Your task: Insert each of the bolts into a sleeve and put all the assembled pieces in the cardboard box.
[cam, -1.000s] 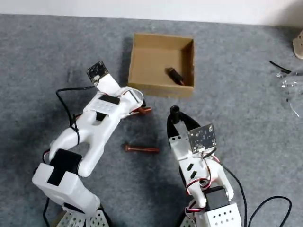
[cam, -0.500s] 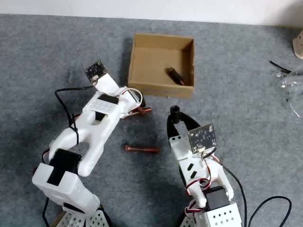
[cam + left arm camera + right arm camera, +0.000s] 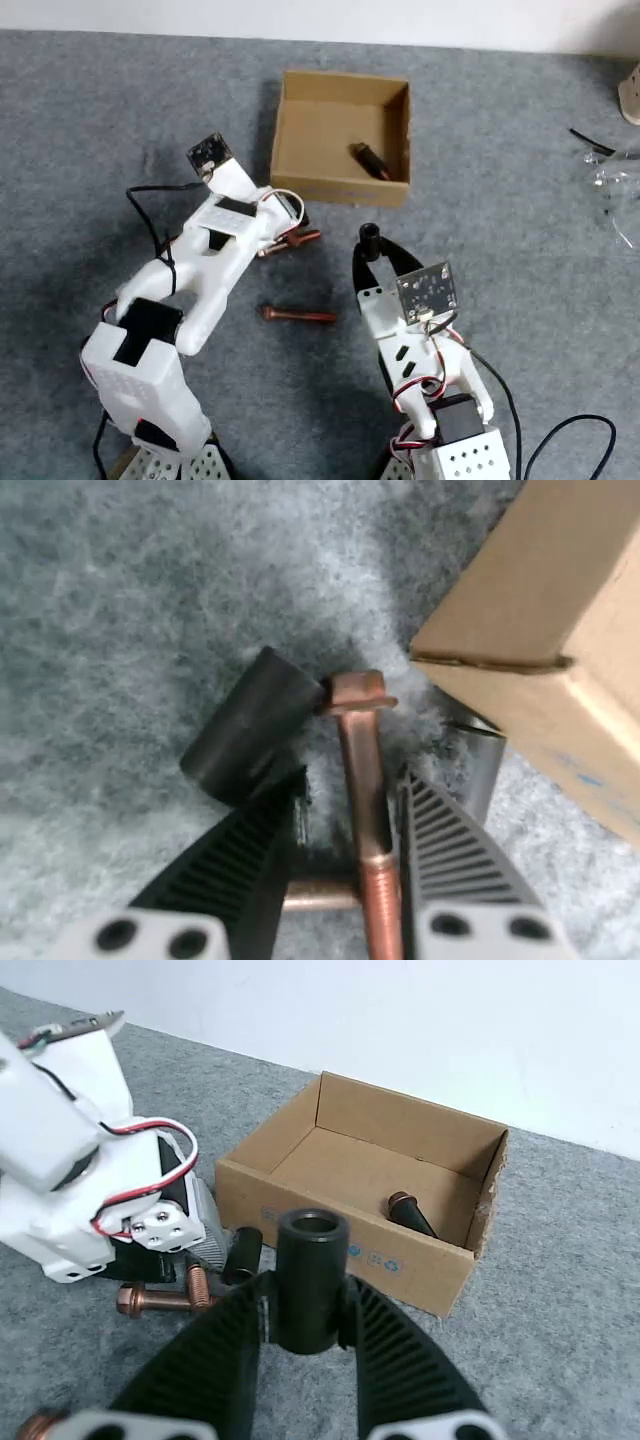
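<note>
My left gripper (image 3: 290, 232) stands open just before the cardboard box (image 3: 338, 190), its fingers on either side of a copper bolt (image 3: 362, 770) with small gaps both ways. A loose black sleeve (image 3: 255, 725) lies by that bolt's head, and a second copper bolt (image 3: 318, 891) lies crosswise under the fingers. My right gripper (image 3: 308, 1290) is shut on an upright black sleeve (image 3: 310, 1260), near the box's front right corner (image 3: 369, 238). One more bolt (image 3: 299, 316) lies on the carpet between the arms. A bolt in a sleeve (image 3: 370, 159) rests inside the box.
Grey carpet covers the table. Black wires and clear plastic bits (image 3: 605, 170) lie at the far right, with a pale object (image 3: 631, 95) at the edge. A white wall runs behind the box.
The left arm has swung its rear links slightly and its gripper has shifted a little around the bolt by the box. The right arm and its sleeve have kept still.
</note>
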### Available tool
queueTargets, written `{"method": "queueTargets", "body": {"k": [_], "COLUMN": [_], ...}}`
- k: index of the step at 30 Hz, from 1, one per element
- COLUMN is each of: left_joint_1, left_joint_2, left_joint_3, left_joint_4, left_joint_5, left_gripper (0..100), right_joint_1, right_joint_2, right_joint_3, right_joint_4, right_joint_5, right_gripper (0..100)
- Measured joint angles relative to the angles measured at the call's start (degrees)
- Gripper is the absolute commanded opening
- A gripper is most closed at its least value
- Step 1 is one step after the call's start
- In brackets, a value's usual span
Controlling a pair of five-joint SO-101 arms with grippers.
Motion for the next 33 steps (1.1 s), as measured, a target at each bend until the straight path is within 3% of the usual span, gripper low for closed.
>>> {"method": "queueTargets", "body": {"k": [3, 7, 17, 26, 33], "left_joint_1": [0.0, 0.0, 0.0, 3.08, 5.27], "left_joint_2": [0.0, 0.0, 0.0, -4.04, -16.7], "left_joint_3": [0.0, 0.0, -0.62, -7.65, -7.91], "left_joint_4": [0.0, 0.0, 1.05, 16.53, 20.92], "left_joint_5": [0.0, 0.0, -2.46, -10.99, -19.6], "left_gripper": [13, 0, 1, 1, 1], "right_joint_1": [0.0, 0.0, 0.0, 0.0, 0.0], "right_joint_2": [0.0, 0.0, 0.0, 0.0, 0.0], "right_joint_3": [0.0, 0.0, 0.0, 0.0, 0.0], "right_joint_4": [0.0, 0.0, 0.0, 0.0, 0.0], "right_joint_5": [0.09, 0.09, 0.09, 0.09, 0.09], "right_gripper": [0.9, 0.9, 0.9, 0.9, 0.9]}}
